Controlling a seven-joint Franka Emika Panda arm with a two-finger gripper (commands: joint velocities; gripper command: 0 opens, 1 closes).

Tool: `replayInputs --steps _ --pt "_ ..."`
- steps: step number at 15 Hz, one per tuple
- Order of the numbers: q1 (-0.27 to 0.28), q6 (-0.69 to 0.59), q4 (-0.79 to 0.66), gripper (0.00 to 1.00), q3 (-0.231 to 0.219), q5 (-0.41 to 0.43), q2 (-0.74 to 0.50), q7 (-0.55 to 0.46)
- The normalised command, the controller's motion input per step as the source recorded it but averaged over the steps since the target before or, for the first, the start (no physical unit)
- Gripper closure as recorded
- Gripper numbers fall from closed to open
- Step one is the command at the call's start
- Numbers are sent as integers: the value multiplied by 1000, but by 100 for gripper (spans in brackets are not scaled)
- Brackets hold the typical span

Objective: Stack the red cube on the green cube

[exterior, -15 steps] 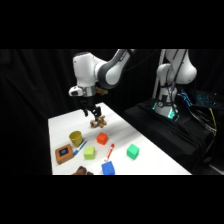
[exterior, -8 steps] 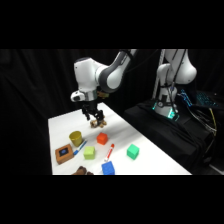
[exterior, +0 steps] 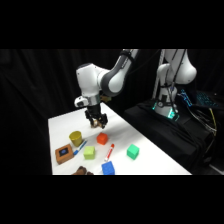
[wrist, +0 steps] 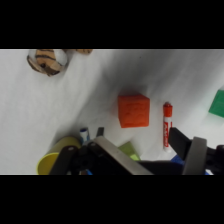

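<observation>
Tool [exterior: 97,120] hangs released above the red cube [wrist: 133,111], an orange-red block; yellow cup [exterior: 76,137] nearby, insides not visible.

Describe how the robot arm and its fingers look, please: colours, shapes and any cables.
The arm is glossy white with rounded, bulbous joint housings and darker grey bands at the joints. Its gripper is dark, almost black. In the wrist view, a black linkage and grey, flat-sided fingers rise from the bottom edge. No cables or markings are visible on the arm itself.

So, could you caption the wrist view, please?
Gripper above the red cube, beside a red marker.
</observation>
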Motion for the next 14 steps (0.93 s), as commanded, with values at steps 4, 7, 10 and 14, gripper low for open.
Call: replayInputs --steps 4,7,10,14 --pt "-6 310 -85 0 37 -34 98 -96" --pt "9 359 -67 0 31 -117 102 -16" --pt "19 361 -64 0 2 -196 74 47" --pt "4 255 -58 0 -4 -194 40 66"
